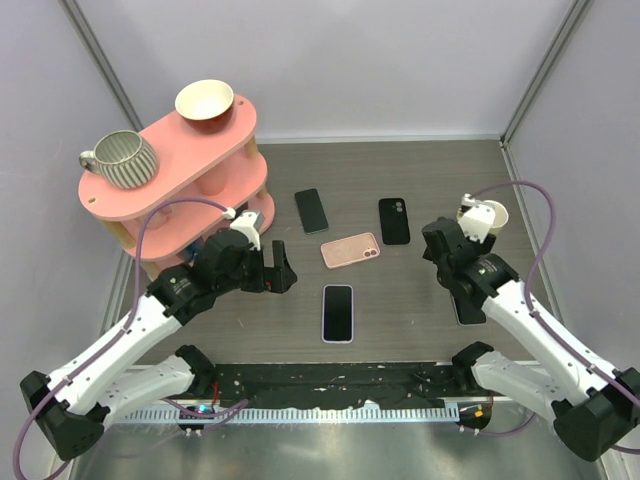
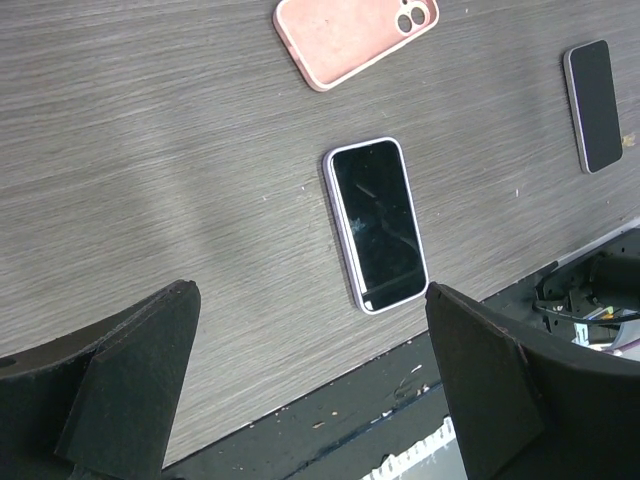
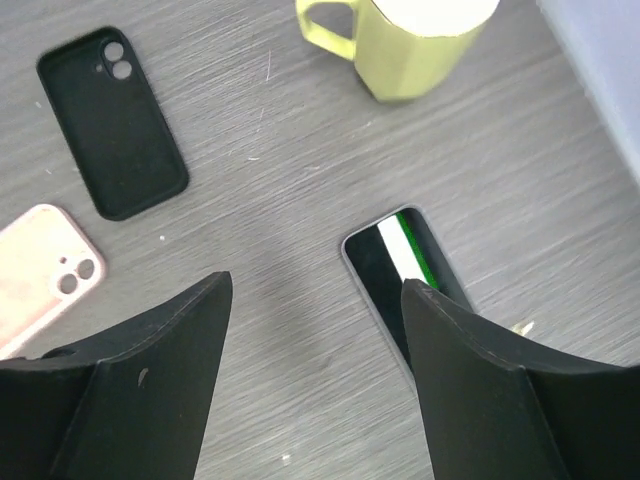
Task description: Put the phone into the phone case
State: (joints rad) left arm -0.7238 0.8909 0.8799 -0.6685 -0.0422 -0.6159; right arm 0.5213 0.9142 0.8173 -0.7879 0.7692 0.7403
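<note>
A phone with a lilac rim [image 1: 338, 313] lies face up at the front middle of the table; it also shows in the left wrist view [image 2: 377, 222]. A pink phone case [image 1: 350, 250] lies just behind it, open side up, also in the left wrist view [image 2: 355, 35]. A black case [image 1: 394, 220] lies further back, seen too in the right wrist view [image 3: 113, 122]. My left gripper [image 1: 280, 270] is open and empty, left of the lilac phone [image 2: 308, 290]. My right gripper [image 1: 437, 247] is open and empty [image 3: 315, 283], above the table beside a second phone [image 3: 400, 265].
A third black phone [image 1: 311, 210] lies at the back middle. A yellow mug [image 1: 487, 215] stands behind my right arm. A pink two-tier shelf [image 1: 190, 150] with a striped mug [image 1: 120, 158] and a bowl [image 1: 204, 99] stands at the back left. The table's front edge [image 2: 330, 400] is close.
</note>
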